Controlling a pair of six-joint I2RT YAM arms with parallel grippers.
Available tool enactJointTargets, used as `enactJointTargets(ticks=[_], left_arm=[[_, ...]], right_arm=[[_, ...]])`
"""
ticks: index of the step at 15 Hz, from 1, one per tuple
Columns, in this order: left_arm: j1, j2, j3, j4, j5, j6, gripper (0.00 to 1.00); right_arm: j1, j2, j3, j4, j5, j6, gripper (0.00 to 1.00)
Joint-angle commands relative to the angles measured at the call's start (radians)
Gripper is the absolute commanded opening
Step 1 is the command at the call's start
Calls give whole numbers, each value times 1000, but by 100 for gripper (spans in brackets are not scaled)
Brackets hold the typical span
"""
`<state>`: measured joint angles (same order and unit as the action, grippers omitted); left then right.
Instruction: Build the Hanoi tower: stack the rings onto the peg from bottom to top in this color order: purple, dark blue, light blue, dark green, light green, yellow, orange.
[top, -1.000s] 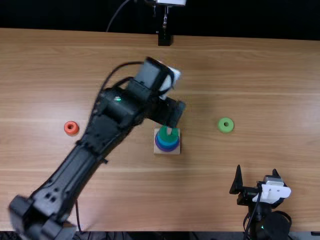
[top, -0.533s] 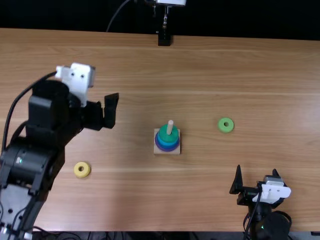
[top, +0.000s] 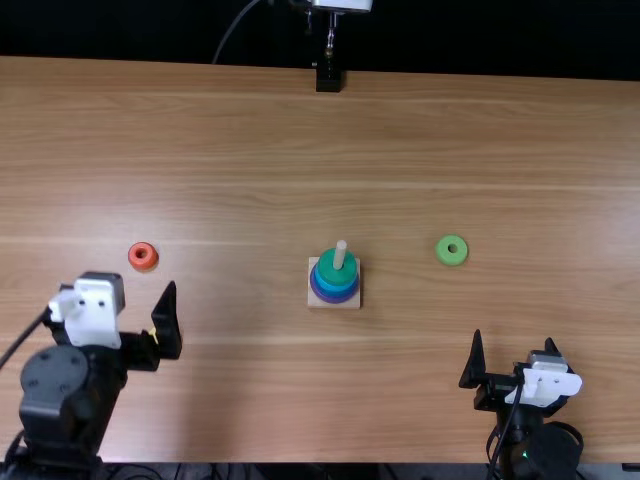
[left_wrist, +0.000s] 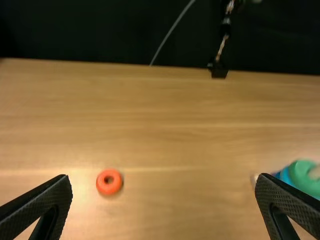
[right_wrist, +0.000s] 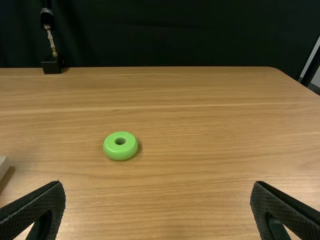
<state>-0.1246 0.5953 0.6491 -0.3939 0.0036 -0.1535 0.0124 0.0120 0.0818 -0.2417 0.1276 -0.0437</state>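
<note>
The glossy light green ring (top: 441, 250), likely next, lies flat on the brown wooden table (top: 560, 200), beyond the nearer, right gripper (top: 513, 339) and slightly toward the pale upright peg (top: 340, 254), that gripper spread wide and empty.

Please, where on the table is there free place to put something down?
The table is bare between the orange ring and the peg's base, and widely beyond both. Bare wood also separates that base from the right gripper. It is crowded around the left gripper, whose open jaws partly hide the yellow ring.
</note>
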Motion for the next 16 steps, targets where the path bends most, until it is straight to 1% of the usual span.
enactJointTargets(ticks=[1, 3, 6, 8, 11, 14, 16], left_arm=[[3, -101, -117, 5, -5, 34, 100], [5, -233, -241, 42, -5, 76, 100], [0, -373, -393, 101, -11, 78, 100], [6, -422, -477, 140, -46, 69, 100], [19, -486, -532, 144, -39, 74, 100], [20, -542, -589, 136, -11, 76, 100], [17, -557, -621, 136, -13, 76, 100]], right_arm=[[-9, -12, -66, -28, 18, 1, 100], [-9, -12, -66, -28, 18, 1, 100], [-9, -12, -66, -28, 18, 1, 100], [-9, -12, -66, -28, 18, 1, 100], [-9, -12, -66, -28, 18, 1, 100], [-9, -12, -66, -28, 18, 1, 100], [-9, -12, -66, -28, 18, 1, 100]])
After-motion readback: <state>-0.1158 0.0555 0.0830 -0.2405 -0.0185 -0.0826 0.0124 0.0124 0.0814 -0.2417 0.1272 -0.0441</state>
